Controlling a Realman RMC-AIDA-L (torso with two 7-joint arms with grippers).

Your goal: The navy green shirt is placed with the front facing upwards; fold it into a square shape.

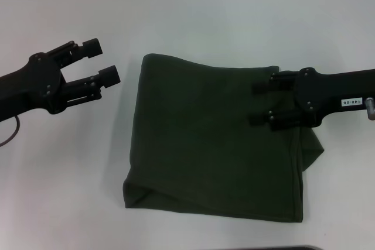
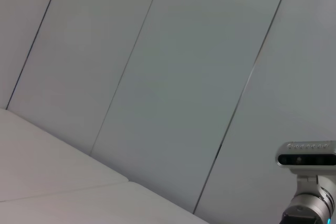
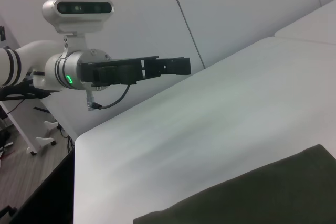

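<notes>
Jaws apart: left gripper [image 1: 104, 62] beside folded shirt [image 1: 211, 144], right gripper [image 1: 259, 103] over it.

the folded dark olive-green cotton shirt [image 1: 214, 141] lies on the white table [image 1: 193, 10]; left black gripper [image 1: 104, 62] beside it, right black gripper [image 1: 258, 103] above its right part.

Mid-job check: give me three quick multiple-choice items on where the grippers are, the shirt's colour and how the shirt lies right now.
1. Where is the right gripper?
A. over the shirt's right edge
B. off the table
C. beside the left gripper

2. What colour is the shirt?
A. white
B. dark olive green
C. red

3. How does the shirt lie?
A. spread flat, sleeves out
B. hanging from a gripper
C. folded into a rough square

Answers: 1 A, head view shows it there; the left gripper is open over the bare table. 2 B. 3 C, no sleeves showing.
</notes>
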